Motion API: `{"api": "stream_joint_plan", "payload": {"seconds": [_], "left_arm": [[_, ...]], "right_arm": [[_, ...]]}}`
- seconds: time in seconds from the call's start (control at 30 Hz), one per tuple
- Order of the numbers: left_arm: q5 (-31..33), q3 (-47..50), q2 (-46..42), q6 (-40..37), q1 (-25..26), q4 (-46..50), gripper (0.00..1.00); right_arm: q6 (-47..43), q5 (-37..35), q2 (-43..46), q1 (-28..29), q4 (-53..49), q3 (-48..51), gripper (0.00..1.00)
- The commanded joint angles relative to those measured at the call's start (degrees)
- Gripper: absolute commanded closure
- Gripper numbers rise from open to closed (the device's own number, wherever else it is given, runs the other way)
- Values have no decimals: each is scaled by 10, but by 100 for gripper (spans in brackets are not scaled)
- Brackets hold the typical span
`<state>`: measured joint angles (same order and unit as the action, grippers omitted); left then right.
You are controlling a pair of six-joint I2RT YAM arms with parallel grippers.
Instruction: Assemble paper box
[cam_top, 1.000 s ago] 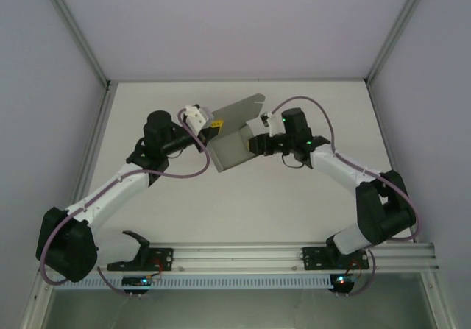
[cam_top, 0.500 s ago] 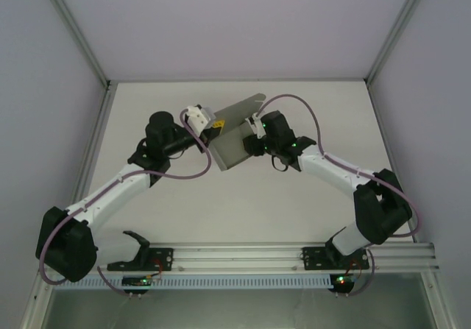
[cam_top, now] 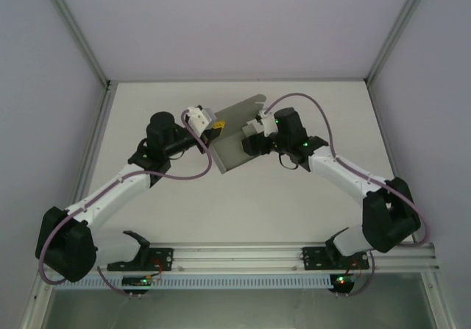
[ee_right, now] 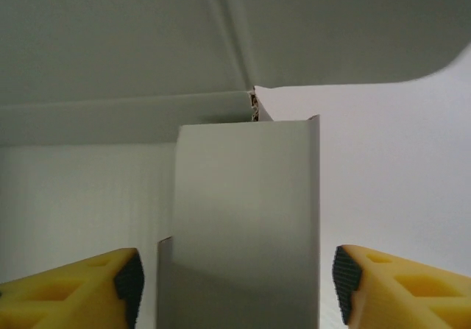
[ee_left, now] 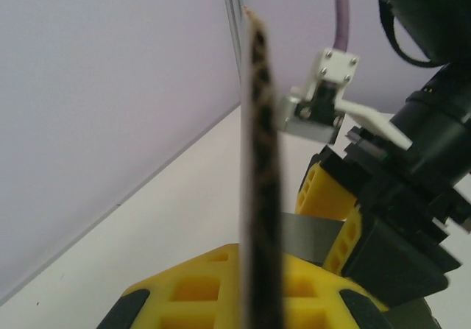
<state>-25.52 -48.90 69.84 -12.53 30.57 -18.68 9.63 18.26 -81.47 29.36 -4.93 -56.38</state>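
I see the paper box, partly folded, at the far middle of the counter between both arms. My left jaws pinch its edge (edge-on in the left wrist view). My right jaws stand wide around an upright flap.

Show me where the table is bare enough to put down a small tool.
Bare table lies between the paper box and the front rail, and along the back wall. Crowded where the left gripper and right gripper flank the box.
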Motion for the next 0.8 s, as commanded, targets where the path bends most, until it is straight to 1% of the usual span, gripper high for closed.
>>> {"api": "stream_joint_plan", "payload": {"seconds": [0.0, 0.1, 0.23, 0.3, 0.33, 0.47, 0.57, 0.67, 0.7, 0.73, 0.77], "left_arm": [[-11, 0, -19, 2, 5, -18, 100], [-11, 2, -22, 3, 5, -21, 100], [-10, 2, -22, 3, 5, -21, 100], [-10, 4, -22, 4, 5, -21, 100], [-11, 4, -22, 3, 5, -21, 100], [-11, 5, -23, 4, 5, -25, 100], [-13, 3, -23, 5, 5, -25, 100], [-19, 0, -23, 5, 5, -25, 100], [-20, 0, -23, 5, 5, -25, 100], [-19, -1, -23, 7, 5, -25, 100], [-20, -2, -23, 5, 5, -25, 100]], "right_arm": [[26, 75, 27, -28, 40, 24, 25], [45, 83, 29, -43, 41, 28, 27], [21, 81, 28, -44, 5, 24, 27], [21, 80, 30, -50, 0, 28, 37], [21, 86, 30, -51, 0, 28, 39], [21, 97, 20, -51, -6, 23, 43], [4, 84, 3, -46, -7, 12, 43], [6, 53, -13, -39, -16, -1, 48], [6, 41, -19, -38, -20, -6, 53], [5, 31, -24, -36, -26, -13, 59], [5, 28, -30, -34, -30, -18, 60]]}}
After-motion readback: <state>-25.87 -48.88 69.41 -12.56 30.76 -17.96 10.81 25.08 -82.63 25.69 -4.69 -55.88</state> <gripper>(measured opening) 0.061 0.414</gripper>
